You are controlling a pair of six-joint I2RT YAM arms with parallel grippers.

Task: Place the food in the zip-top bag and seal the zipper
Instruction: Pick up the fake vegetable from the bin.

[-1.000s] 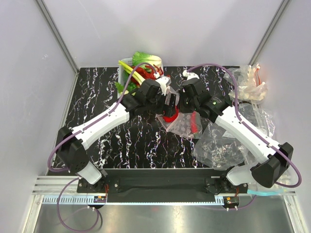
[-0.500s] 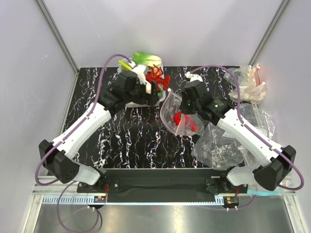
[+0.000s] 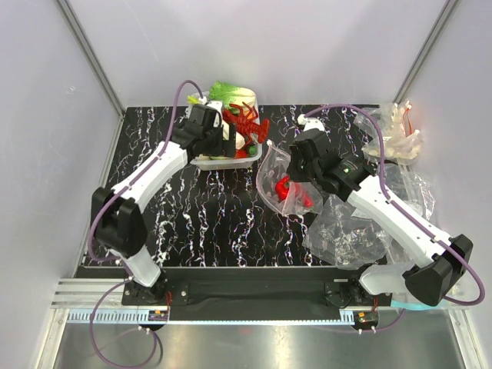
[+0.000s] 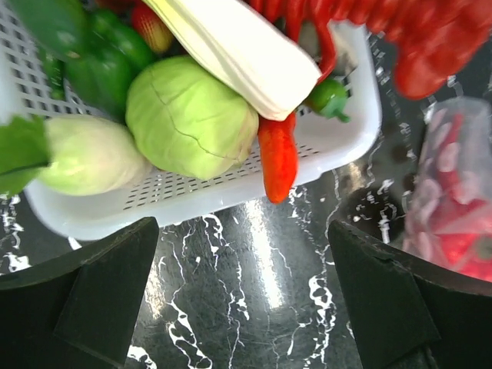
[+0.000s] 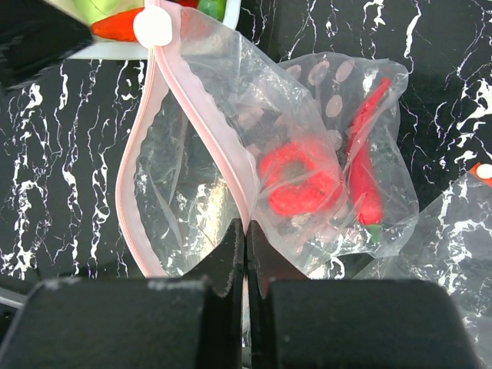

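The zip-top bag point(image 3: 278, 178) lies mid-table with its mouth open toward the basket. It holds a red pepper point(image 5: 301, 181) and a red chili point(image 5: 364, 178). My right gripper point(image 5: 246, 233) is shut on the pink zipper strip point(image 5: 201, 121); it also shows in the top view point(image 3: 292, 166). My left gripper point(image 4: 244, 307) is open and empty over the near part of the white basket point(image 4: 350, 127), as the top view point(image 3: 233, 146) shows. The basket holds cabbage point(image 4: 188, 119), leek point(image 4: 242, 50), lobster point(image 3: 248, 123) and green pieces point(image 4: 115, 46).
A pile of plain clear bags point(image 3: 350, 223) lies right of the dotted bag under my right arm. Another bundle of bags point(image 3: 393, 137) sits at the far right corner. The zipper's white slider point(image 5: 152, 27) is at the far end of the mouth, by the basket.
My left gripper has left the bag's mouth and swung back left to the basket's near part. My right gripper keeps hold of the zipper strip; the bag has shifted slightly.
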